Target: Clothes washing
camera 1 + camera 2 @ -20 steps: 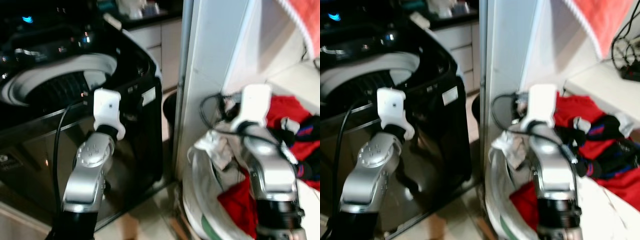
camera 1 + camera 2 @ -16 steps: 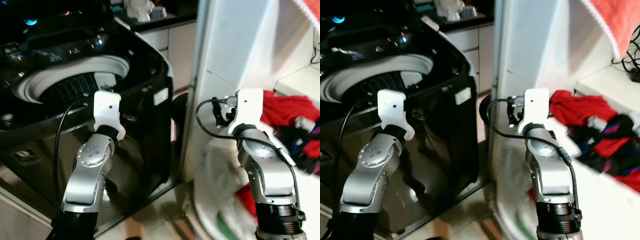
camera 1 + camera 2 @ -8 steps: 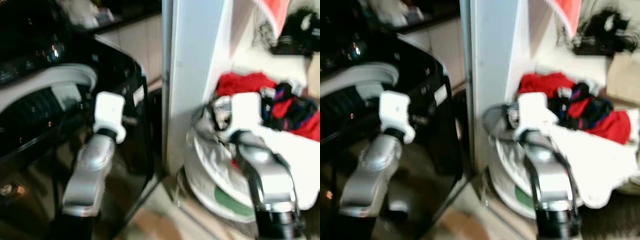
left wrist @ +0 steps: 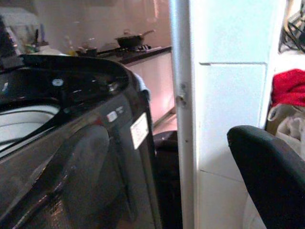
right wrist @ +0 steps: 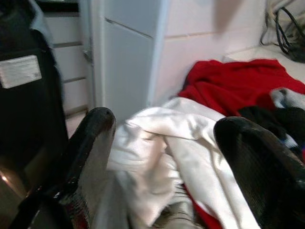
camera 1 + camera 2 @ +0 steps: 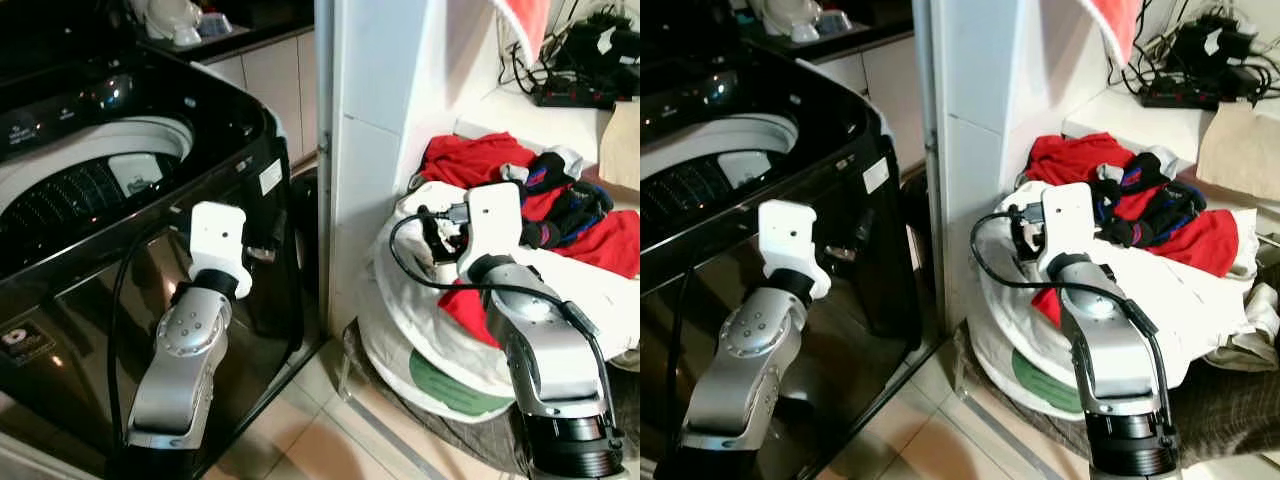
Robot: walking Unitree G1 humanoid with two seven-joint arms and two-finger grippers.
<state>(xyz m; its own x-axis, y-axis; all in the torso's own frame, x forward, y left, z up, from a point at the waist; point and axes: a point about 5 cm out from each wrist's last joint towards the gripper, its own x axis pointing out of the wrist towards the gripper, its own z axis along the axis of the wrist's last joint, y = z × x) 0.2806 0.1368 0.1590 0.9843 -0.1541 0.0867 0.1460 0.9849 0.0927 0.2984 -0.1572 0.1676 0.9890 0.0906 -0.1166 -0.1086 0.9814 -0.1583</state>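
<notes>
A black top-loading washing machine [image 6: 70, 290] stands on the left with its lid up and the drum [image 6: 90, 175] open. On the right, a white basket [image 6: 395, 335] holds a heap of laundry: a red garment [image 6: 470, 160], a white cloth [image 5: 157, 138] and a black-and-blue piece [image 6: 570, 200]. My right gripper [image 5: 171, 157] is open, just short of the white cloth, with nothing between its fingers. My left gripper [image 4: 152, 191] is raised beside the washer's front corner, open and holding nothing. Both of its black fingers [image 4: 271, 181] show in the left wrist view.
A white pillar [image 6: 365, 130] stands between the washer and the basket. A ledge behind the laundry carries a power strip and cables [image 6: 570, 90]. A red towel [image 6: 530, 20] hangs above. Kitchen cabinets [image 6: 270, 80] lie behind the washer. Tiled floor [image 6: 330, 440] lies in front.
The camera has swung right and steadied, so the laundry heap and ledge now show sharply. Both arms have swung with it, still raised.
</notes>
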